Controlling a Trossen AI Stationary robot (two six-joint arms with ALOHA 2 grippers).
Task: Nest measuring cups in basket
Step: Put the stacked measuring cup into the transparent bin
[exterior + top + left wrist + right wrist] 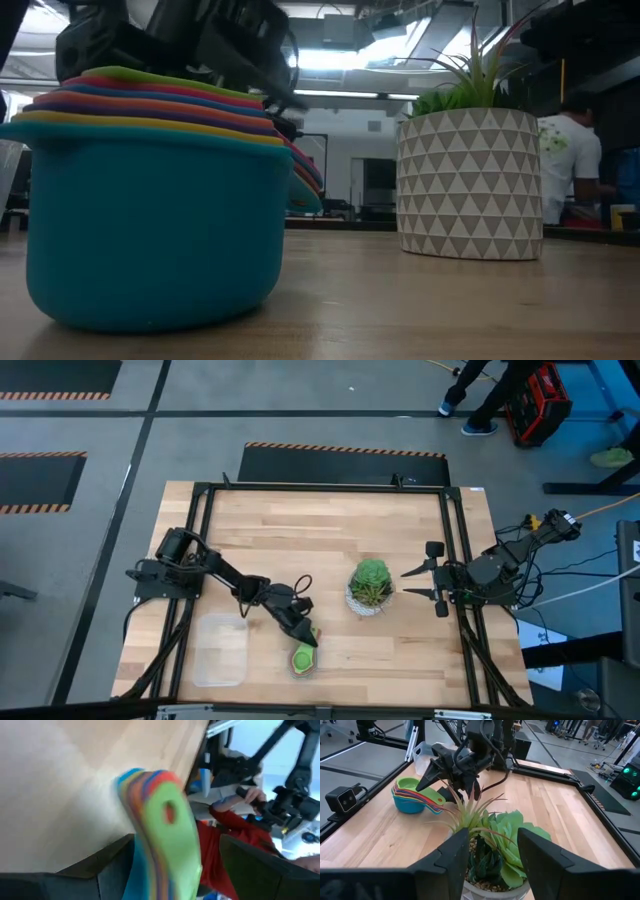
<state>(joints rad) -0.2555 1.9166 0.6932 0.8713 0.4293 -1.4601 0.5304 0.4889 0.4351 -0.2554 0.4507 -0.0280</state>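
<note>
Already nested, the measuring cups (303, 658) stand on the table (330, 540) just right of the basket (220, 650), outside it, and your left gripper (306, 636) is right at their stacked handles, which point up toward it. Its jaws are not yet clenched on the handles. The right gripper (424, 588), fingers spread, waits beyond the potted plant (371, 586), so the left arm is nearer.
</note>
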